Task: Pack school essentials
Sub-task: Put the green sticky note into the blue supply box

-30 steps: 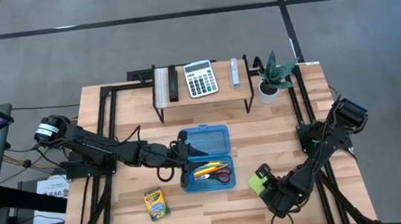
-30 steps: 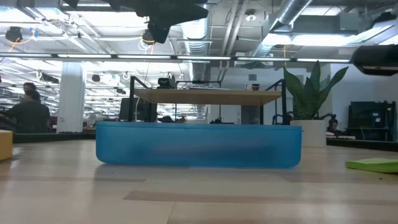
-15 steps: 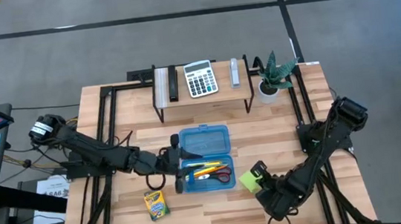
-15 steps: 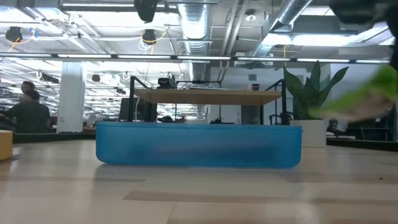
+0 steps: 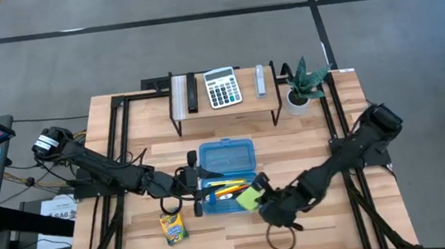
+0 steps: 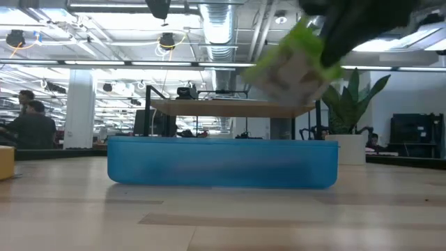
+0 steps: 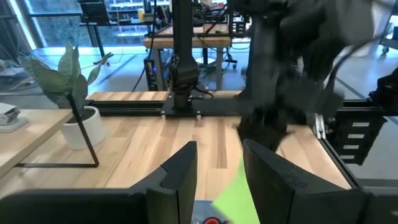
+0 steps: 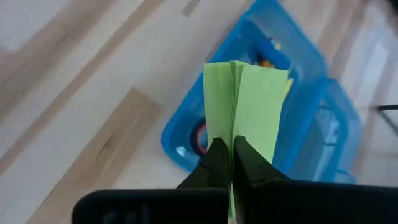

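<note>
Lime-green sticky-note pad (image 5: 248, 198): held off the table, pinched at one edge between the closed fingers of the right gripper (image 8: 230, 163), its leaves fanning slightly. It hangs tilted over the right end of the blue case (image 5: 228, 177).

Blue case: translucent plastic, lid open flat toward the far side of the table, tray toward the near side.

Yellow pencils (image 5: 223, 189): lying lengthwise in the tray.

Red-handled scissors (image 5: 232, 196): lying flat in the tray beside the pencils, partly covered by the pad.

Yellow-green crayon box (image 5: 171, 227): lying flat on the table, near the case's left near corner, apart from it.
</note>
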